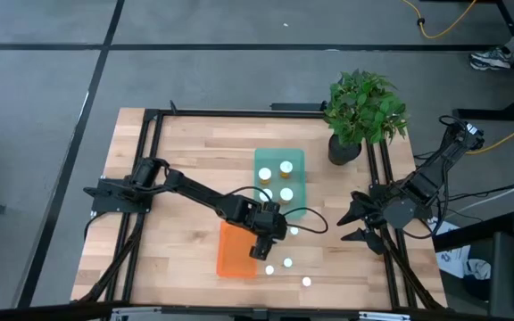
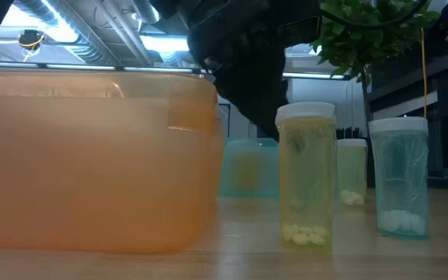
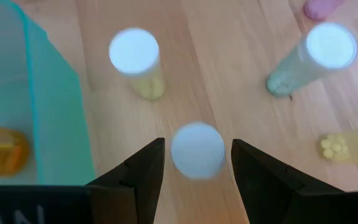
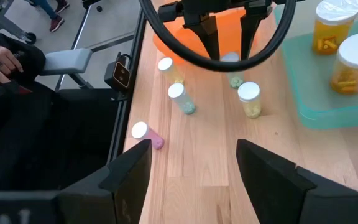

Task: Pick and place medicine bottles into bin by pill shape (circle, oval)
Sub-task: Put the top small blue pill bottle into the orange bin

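Note:
My left gripper (image 1: 268,246) reaches down beside the orange bin (image 1: 236,251). It is open, with one finger on each side of an upright white-capped bottle (image 3: 196,150), and a thin gap shows at each side. Three more small bottles stand nearby on the wood (image 1: 293,232) (image 1: 288,263) (image 1: 270,269), and a pinkish one (image 4: 143,133) stands nearest the front edge. Four orange bottles (image 1: 286,193) stand in the teal bin (image 1: 296,157). My right gripper (image 4: 194,171) is open and empty at the table's right side (image 1: 357,223).
A potted plant (image 1: 362,111) stands at the far right. In the left wrist view a bottle with yellow pills (image 3: 348,147) stands upright. A black cable (image 4: 166,37) loops off the left arm. A person (image 4: 5,62) sits beyond the table's front edge.

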{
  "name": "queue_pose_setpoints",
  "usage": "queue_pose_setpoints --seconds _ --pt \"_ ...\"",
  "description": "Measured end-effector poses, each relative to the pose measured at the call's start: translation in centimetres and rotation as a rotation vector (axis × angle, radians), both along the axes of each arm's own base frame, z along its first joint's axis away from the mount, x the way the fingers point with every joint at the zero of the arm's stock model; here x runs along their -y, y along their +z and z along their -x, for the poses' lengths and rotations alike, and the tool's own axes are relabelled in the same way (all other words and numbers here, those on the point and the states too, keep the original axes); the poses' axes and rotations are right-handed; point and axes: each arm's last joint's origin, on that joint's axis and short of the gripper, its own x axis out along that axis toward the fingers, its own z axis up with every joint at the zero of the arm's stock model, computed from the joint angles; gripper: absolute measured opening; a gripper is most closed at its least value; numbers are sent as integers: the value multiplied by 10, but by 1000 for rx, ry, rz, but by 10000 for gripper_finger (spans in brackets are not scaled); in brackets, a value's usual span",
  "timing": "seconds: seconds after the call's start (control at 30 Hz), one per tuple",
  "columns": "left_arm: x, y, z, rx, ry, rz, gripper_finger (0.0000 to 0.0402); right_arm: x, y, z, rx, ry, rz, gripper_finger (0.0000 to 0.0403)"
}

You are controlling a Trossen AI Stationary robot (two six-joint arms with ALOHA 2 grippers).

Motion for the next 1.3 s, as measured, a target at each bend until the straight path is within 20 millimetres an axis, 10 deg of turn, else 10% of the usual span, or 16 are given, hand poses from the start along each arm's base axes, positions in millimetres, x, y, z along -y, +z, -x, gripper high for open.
queue_pose_setpoints --seconds 1.3 --pt "3 22 9 38 29 -62 89 0 0 0 0 0 0 236"
